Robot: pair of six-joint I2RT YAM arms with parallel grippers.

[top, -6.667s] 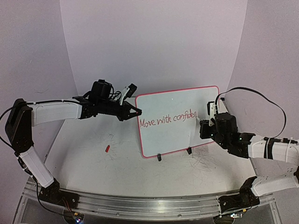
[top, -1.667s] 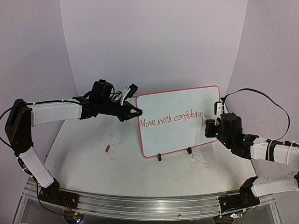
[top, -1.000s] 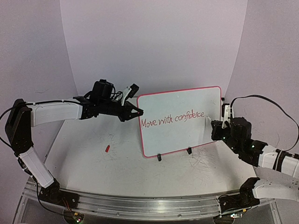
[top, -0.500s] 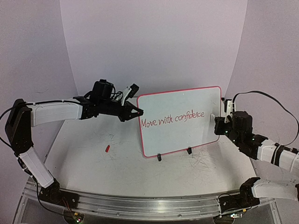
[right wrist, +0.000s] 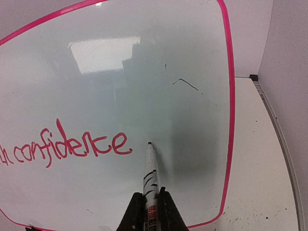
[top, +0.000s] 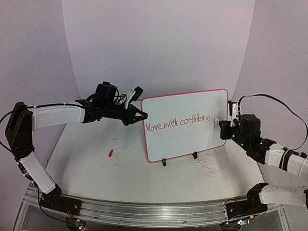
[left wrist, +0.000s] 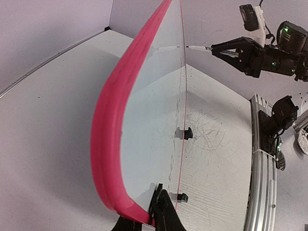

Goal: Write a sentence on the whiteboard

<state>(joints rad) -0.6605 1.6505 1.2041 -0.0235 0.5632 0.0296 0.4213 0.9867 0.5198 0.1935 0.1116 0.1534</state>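
Note:
The whiteboard (top: pixel 187 139) stands upright on two black clip feet (top: pixel 164 162), its red rim showing edge-on in the left wrist view (left wrist: pixel 108 144). The sentence (top: pixel 178 123) reads "Move with confidence" in red; its end shows in the right wrist view (right wrist: pixel 72 147). My left gripper (top: pixel 143 115) is shut on the board's left edge, also in its wrist view (left wrist: pixel 161 211). My right gripper (top: pixel 226 126) is shut on a white marker (right wrist: pixel 150 168). The marker tip sits just right of the last letter, at or very near the board; contact is unclear.
A small red marker cap (top: pixel 110 153) lies on the table left of the board. Grey scribble marks (top: pixel 211 166) cover the table near the board's right foot. A metal rail (top: pixel 154 211) runs along the near edge. A flat pale wall stands behind.
The word "confidence" was finished. My right gripper then moved right with the marker, off the last letter. The board shifted slightly right. The left gripper moved with it.

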